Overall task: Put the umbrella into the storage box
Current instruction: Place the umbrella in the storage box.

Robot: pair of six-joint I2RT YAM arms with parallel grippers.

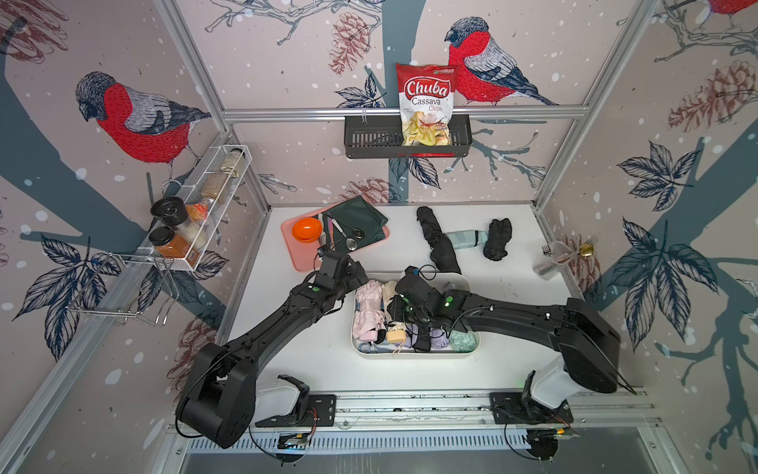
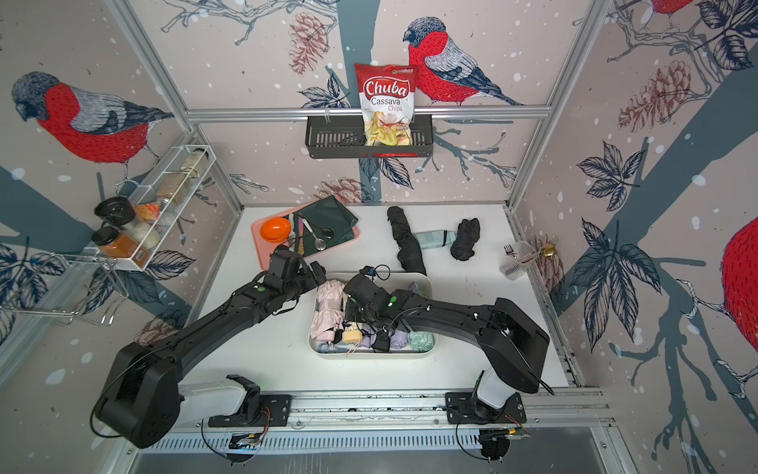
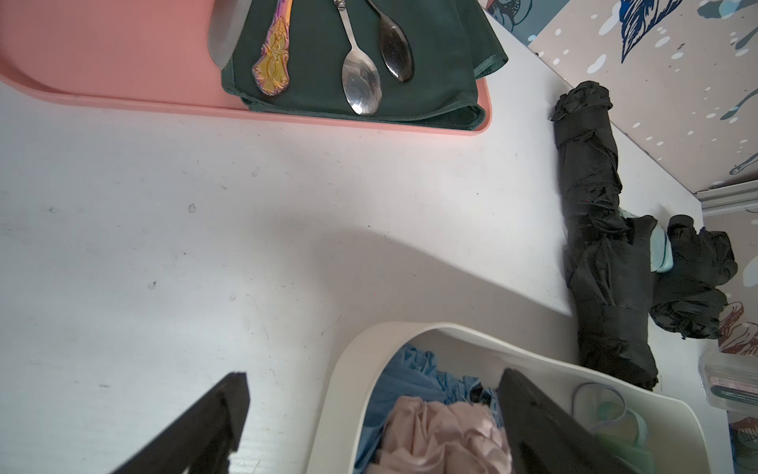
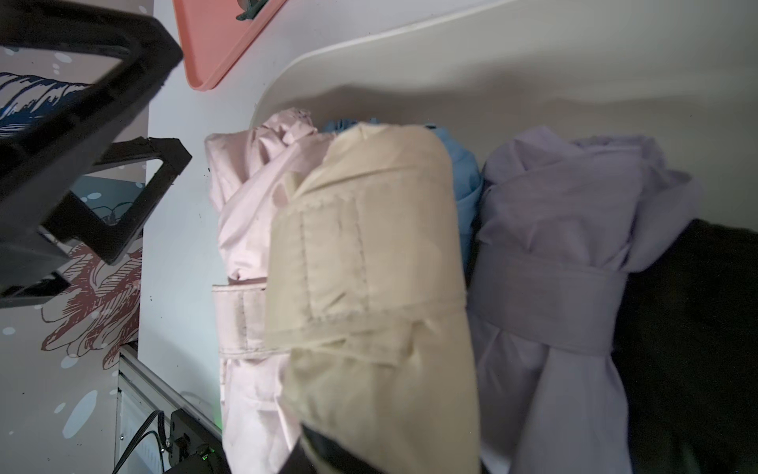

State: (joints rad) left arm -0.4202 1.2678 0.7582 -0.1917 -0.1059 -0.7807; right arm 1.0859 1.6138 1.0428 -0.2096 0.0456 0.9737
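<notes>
**Asker:** Where was the umbrella?

**Describer:** The beige umbrella [image 4: 369, 266], folded and strapped shut, was over the storage box [image 1: 410, 356], an off-white bin near the middle of the table [image 1: 311, 349]. The right gripper [image 1: 394, 314] was clamped on it. In the right wrist view one dark finger [image 4: 324, 451] pressed against its end. I couldn't tell whether it touched the umbrellas below.

**Asker:** What was beneath it?

**Describer:** A pink umbrella [image 1: 366, 312] lay along the box's left side, with a blue umbrella [image 4: 461, 172] under the beige one. A lilac umbrella [image 4: 553, 230] lay to the right.

**Asker:** And the other arm?

**Describer:** The left gripper [image 3: 373, 375] was spread wide and empty at the box's far left corner. One finger was over bare table, the other over the inside.

**Asker:** Anything outside the box?

**Describer:** A long black umbrella [image 1: 437, 242] lay with its near end just beside the far rim. To its right were a mint umbrella [image 1: 467, 239] and a short black umbrella [image 1: 497, 240]. A pink tray [image 1: 297, 256] sat far left.
</notes>
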